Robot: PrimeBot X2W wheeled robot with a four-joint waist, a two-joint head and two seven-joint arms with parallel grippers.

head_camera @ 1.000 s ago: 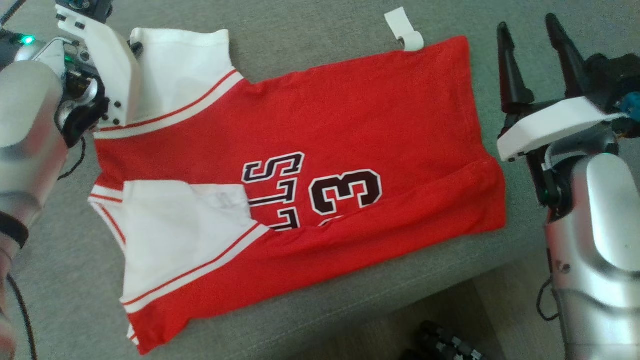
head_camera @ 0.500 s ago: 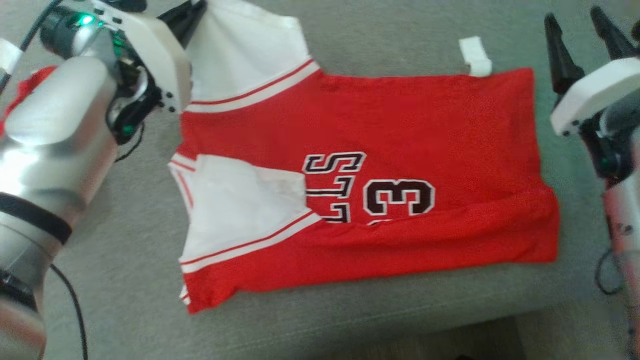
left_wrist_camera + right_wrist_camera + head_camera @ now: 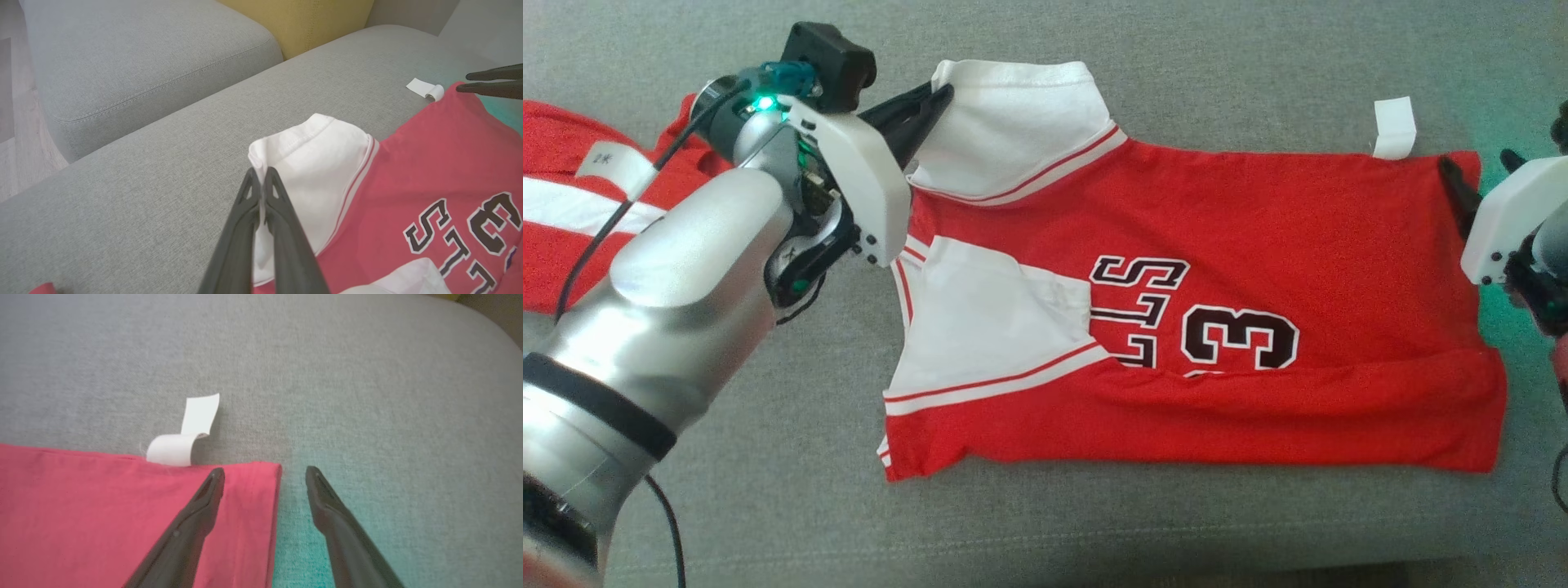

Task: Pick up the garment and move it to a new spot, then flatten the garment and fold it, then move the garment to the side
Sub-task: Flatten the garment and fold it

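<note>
Lighting even, soft and bright; shadows faint. Glare on the silver forearm [image 3: 678, 245] in head view. A green light [image 3: 764, 104] glows on that arm's wrist. A teal glow spills on the sofa [image 3: 292, 543] by the right gripper [image 3: 264, 471]. Right wrist view soft, slightly blurred. Left wrist view sharper, shirt [image 3: 429, 163] washed to pink, frame edges bowed.

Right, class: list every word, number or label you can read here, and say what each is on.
"LLS": black white-edged letters on the red and white fabric jersey, start hidden by a fold.
"3": black number beside them, same jersey.
Too small to read: small white label on the second red garment.
No print visible: white hem tag.
</note>
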